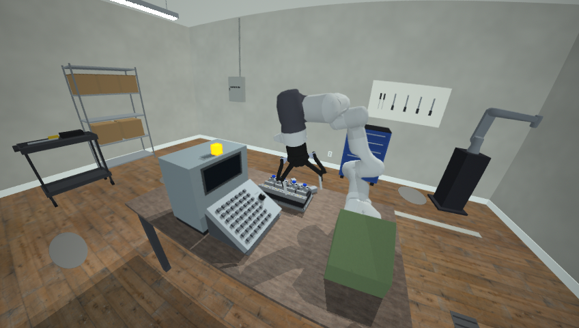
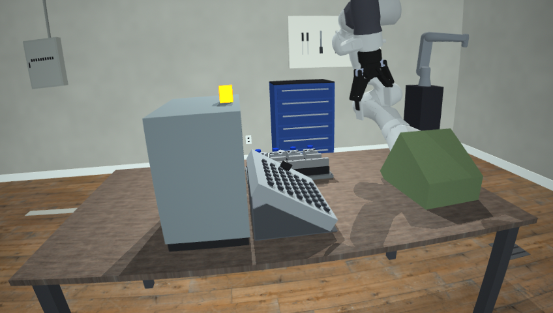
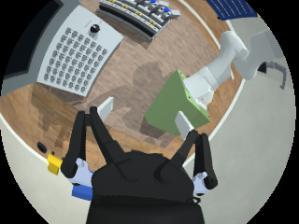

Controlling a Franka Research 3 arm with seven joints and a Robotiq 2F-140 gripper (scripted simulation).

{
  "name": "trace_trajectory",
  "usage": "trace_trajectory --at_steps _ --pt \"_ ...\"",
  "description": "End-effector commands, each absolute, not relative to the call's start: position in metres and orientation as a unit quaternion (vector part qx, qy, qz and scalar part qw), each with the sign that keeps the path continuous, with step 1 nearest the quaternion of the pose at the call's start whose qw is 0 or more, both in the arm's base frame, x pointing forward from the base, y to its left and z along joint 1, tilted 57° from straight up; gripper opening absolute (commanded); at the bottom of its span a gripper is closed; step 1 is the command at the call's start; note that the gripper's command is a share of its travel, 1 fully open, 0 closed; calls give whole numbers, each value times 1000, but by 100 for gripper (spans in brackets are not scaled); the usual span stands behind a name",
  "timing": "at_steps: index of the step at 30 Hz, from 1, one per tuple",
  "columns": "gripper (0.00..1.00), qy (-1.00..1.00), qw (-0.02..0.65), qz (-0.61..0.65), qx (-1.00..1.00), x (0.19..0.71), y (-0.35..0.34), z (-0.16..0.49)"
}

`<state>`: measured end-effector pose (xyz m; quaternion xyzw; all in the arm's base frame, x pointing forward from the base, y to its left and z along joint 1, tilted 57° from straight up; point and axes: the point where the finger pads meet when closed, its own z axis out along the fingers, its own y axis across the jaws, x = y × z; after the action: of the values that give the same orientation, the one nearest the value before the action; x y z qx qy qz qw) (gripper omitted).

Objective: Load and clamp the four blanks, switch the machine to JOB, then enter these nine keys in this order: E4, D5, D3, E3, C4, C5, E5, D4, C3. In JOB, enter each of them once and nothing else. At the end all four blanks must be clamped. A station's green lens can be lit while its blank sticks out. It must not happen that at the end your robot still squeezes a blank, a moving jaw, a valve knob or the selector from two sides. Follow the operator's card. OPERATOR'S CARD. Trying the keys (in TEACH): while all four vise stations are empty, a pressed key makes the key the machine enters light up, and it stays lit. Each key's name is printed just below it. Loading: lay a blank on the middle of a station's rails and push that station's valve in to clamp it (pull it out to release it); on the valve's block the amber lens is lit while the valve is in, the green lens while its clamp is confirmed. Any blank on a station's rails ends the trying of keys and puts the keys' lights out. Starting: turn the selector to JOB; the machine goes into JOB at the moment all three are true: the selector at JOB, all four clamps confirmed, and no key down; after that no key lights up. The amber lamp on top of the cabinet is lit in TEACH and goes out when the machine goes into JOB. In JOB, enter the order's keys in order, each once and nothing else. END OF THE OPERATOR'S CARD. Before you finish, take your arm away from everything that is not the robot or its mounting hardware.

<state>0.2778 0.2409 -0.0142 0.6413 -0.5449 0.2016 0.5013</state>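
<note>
My gripper [image 1: 302, 184] [image 2: 372, 102] [image 3: 145, 109] is open and empty, high above the table between the keypad console and the green block. The grey console [image 1: 212, 209] [image 2: 287, 221] [image 3: 108, 39] carries rows of dark keys; none looks lit. Its black selector knob [image 1: 261, 197] [image 2: 286, 165] [image 3: 94, 28] sits at the upper edge; its setting is unreadable. The amber lamp [image 1: 216, 149] [image 2: 225, 94] on the cabinet is lit. The vise bank [image 1: 290, 201] [image 2: 310, 170] [image 3: 135, 22] with blue-topped parts stands behind the console. Blanks, valve positions and small lenses cannot be made out.
The tall grey cabinet [image 1: 182, 182] [image 2: 197, 174] stands beside the console. A large green block [image 1: 361, 251] [image 2: 454, 166] [image 3: 168, 107] with sloping faces stands on the table [image 1: 284, 251] [image 2: 96, 201] near the arm's base. A blue drawer cabinet [image 2: 302, 116] stands beyond the table.
</note>
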Motion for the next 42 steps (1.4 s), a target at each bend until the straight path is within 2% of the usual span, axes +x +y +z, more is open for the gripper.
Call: trace_trajectory --at_steps 1,19,23,26,32,34,42 --pt "100 -545 501 202 641 278 241 -14" --pt "100 -542 502 201 643 278 241 -14" --pt "100 -491 527 186 668 288 235 -18" --pt "100 -404 561 161 704 307 225 -25" --pt "100 -328 582 157 727 372 191 -48" --pt "100 -328 582 157 727 372 191 -48" --pt "100 -212 608 166 747 466 142 -82"
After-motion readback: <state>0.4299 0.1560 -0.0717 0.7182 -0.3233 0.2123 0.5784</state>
